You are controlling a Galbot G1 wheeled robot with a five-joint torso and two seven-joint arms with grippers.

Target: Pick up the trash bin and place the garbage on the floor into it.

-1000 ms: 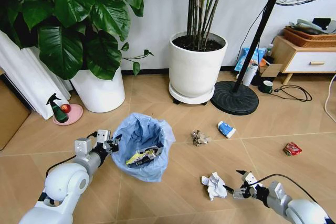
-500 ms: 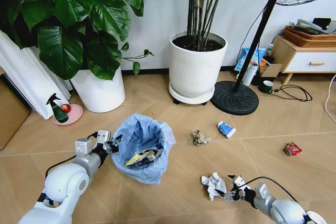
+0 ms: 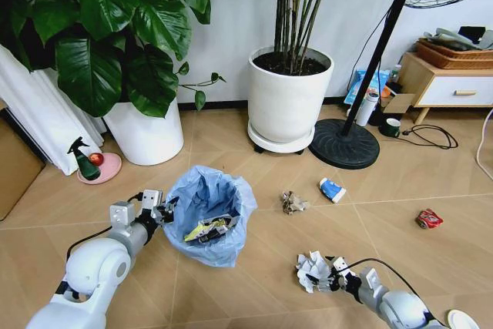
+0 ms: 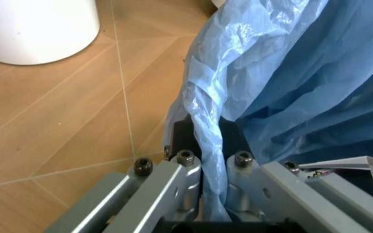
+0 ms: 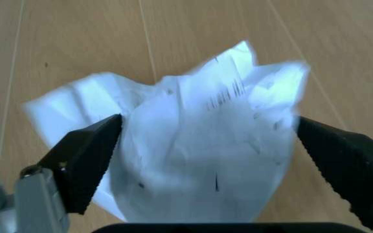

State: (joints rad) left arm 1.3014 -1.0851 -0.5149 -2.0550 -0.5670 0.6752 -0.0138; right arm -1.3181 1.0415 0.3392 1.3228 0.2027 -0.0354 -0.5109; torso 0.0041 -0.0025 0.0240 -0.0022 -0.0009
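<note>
Bin [image 3: 206,217] on the floor [image 3: 385,179], low and left of centre in the head view, rim pinched by the left tool [image 3: 158,209].
Its blue liner [image 4: 283,77] is clamped with the rim between that tool's pressed-together fingers [image 4: 186,167], at the bin's 9 o'clock; a yellow wrapper [image 3: 202,229] lies inside. At the bin's 4 o'clock, near, a white paper wad [image 3: 310,270] sits on the floor, with the right tool [image 3: 322,280] spread around it, one black fingertip [image 5: 86,155] on each side of the wad [image 5: 193,150]. At the bin's 3 o'clock lies a grey wad [image 3: 292,203], then a blue-white can [image 3: 332,189], and farther right a red can [image 3: 428,219]. Two white pots [image 3: 289,98] stand beyond at 12 o'clock.
</note>
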